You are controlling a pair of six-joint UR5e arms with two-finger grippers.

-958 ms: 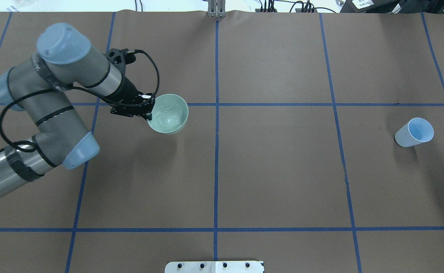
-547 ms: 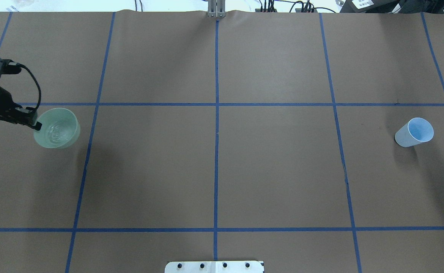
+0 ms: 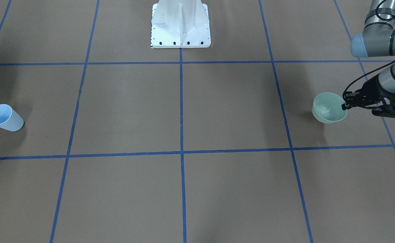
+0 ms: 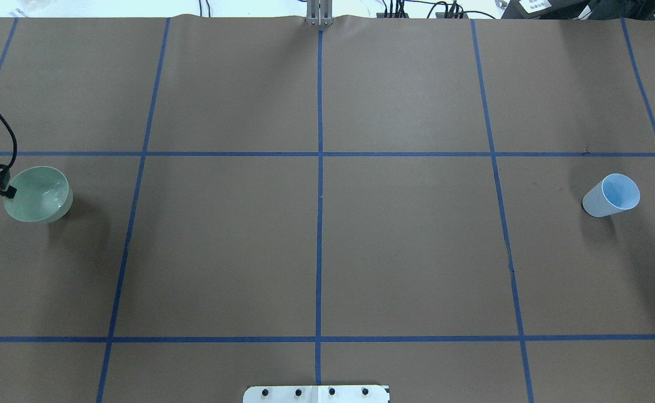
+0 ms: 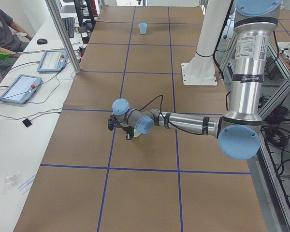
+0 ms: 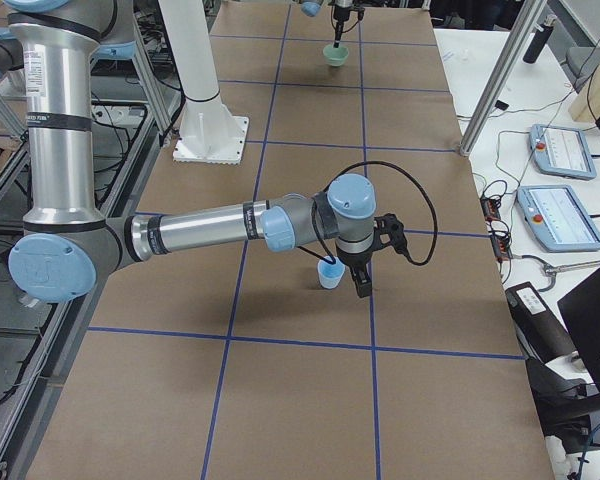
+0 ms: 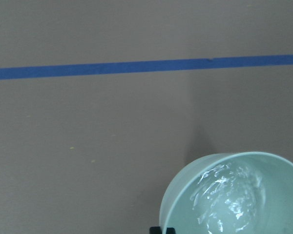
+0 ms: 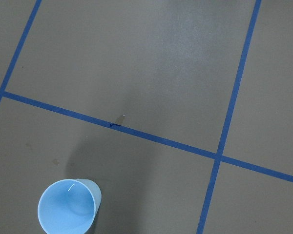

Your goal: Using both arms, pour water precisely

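Note:
My left gripper is shut on the near rim of a pale green bowl at the table's left end; it also shows in the front view. The water lies in the bowl as whitish ripples. The bowl is upright. A pale blue cup stands upright at the right end and looks empty. My right gripper shows only in the exterior right view, close by the cup; it is open and touching nothing.
The white pedestal stands at the robot's side of the table. Blue tape lines divide the brown table cover. Tablets and cables lie on a side bench beyond the far edge, with a person seated there.
My left arm has pulled far to the left with the bowl, from left of the table's centre to the view's left edge. The water is sloshing. The blue cup has not moved.

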